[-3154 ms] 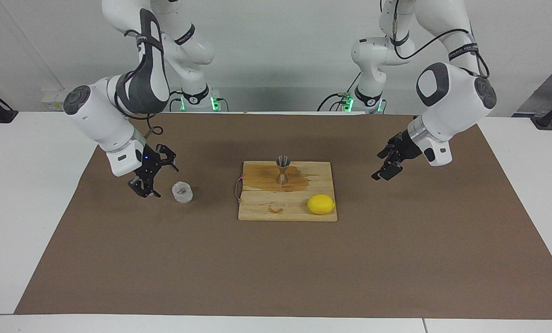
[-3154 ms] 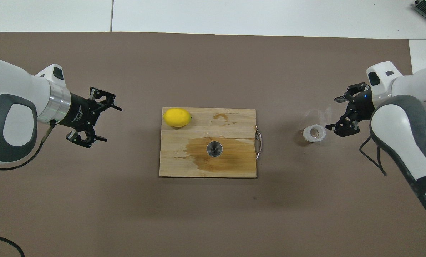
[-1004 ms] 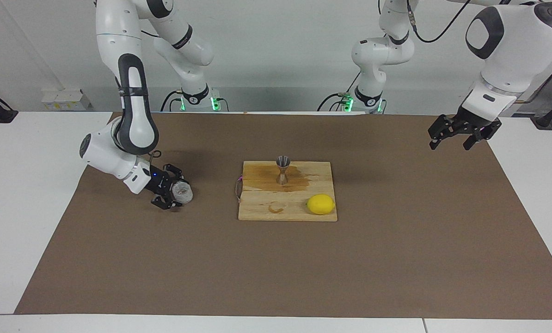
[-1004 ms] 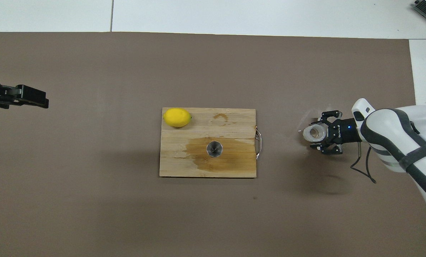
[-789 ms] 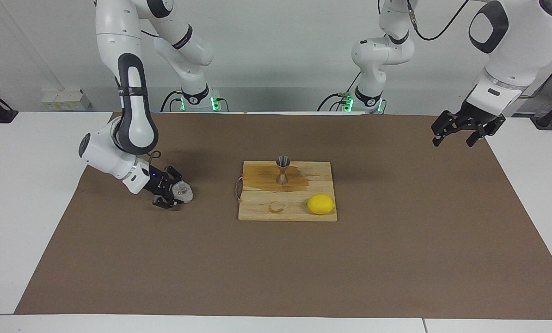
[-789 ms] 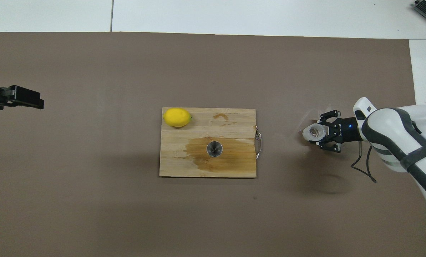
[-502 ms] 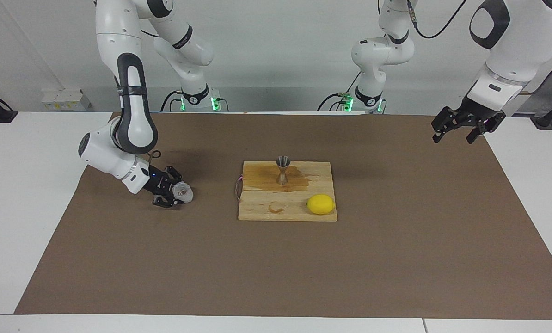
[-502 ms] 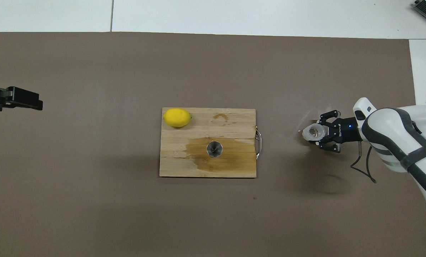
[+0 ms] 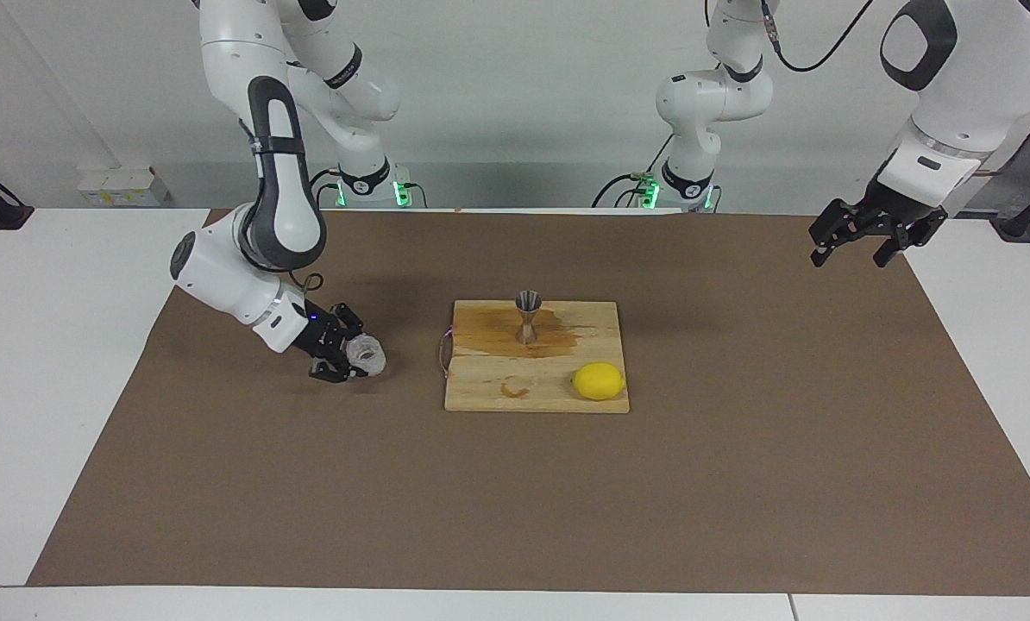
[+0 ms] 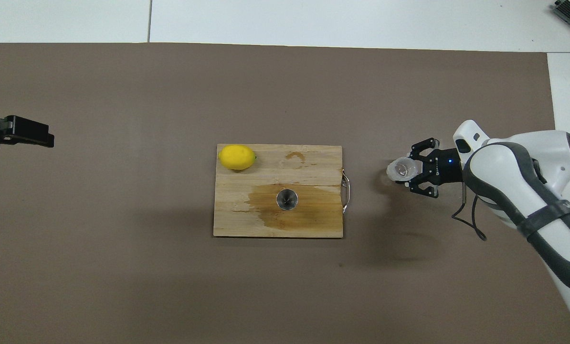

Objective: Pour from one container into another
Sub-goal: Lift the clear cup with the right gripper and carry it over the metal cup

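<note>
Covering most of the white table [image 9: 40, 362], the brown mat [image 9: 515, 500] carries everything else. The two arms come next in size. The left arm waits, its left gripper [image 9: 860, 243] raised over the mat's corner at the left arm's end, at about 2 o'clock from the board in the facing view, with the fingers spread and nothing between them; in the overhead view only its dark tip [image 10: 25, 132] shows, at about 10 o'clock from the board. The right arm bends low, and its right gripper [image 9: 353, 354] is just above the mat at 9 o'clock from the board in the facing view, 3 o'clock in the overhead view [image 10: 411, 173].

The wooden board [image 9: 558, 397] lies at the middle of the mat, a dark wet patch [image 10: 309, 210] spreading over the half nearer to the robots and a metal handle [image 10: 346, 192] at the end toward the right arm.

The lemon [image 9: 599, 380] rests on the board's corner at 5 o'clock from the jigger in the facing view.

The clear cup [image 9: 365, 354] is pinched between the right gripper's fingers, tilted with its mouth turned toward the board, between the gripper and the board's handle; whether it touches the mat cannot be told.

The metal jigger [image 9: 528, 316] stands upright on the wet patch, apart from the lemon; seen from overhead its round mouth [image 10: 287, 198] is open upward.
</note>
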You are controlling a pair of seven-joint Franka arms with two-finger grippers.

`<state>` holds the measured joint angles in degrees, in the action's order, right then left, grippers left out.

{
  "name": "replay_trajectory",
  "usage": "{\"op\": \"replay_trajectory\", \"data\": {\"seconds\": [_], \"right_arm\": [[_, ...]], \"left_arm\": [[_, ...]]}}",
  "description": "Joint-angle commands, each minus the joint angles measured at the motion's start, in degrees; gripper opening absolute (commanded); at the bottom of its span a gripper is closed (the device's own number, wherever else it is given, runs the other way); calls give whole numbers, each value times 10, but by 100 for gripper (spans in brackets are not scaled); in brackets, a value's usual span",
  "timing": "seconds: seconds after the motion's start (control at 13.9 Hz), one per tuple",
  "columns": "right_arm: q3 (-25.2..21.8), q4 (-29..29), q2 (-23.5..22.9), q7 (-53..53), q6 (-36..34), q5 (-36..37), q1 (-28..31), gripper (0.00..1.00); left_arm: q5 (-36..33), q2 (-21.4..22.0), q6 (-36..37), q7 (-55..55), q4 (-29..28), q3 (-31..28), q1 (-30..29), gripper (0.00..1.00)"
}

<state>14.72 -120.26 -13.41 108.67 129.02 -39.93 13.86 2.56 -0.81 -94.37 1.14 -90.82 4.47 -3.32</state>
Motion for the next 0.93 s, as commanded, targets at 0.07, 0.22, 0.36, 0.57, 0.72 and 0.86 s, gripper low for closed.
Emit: {"op": "replay_trajectory", "data": {"seconds": [0.07,0.22,0.36,0.57,0.72,0.86], "right_arm": [[1,5,23,-52,41,-16,-49,11],[1,25,24,-99,44,-16,-77,7],[0,41,26,-156,47,-4,-109,0],[0,55,29,-236,69,29,-145,0],[1,79,26,-316,66,102,-172,0],[1,106,22,-416,60,194,-203,0]], "left_arm": [[6,9,16,2,7,4,-2,100],[6,9,13,2,7,4,-2,100],[6,10,12,3,7,2,-2,100],[6,26,15,6,-6,0,-2,100],[5,49,0,16,-43,0,-1,100],[5,57,-18,17,-61,0,1,100]]}}
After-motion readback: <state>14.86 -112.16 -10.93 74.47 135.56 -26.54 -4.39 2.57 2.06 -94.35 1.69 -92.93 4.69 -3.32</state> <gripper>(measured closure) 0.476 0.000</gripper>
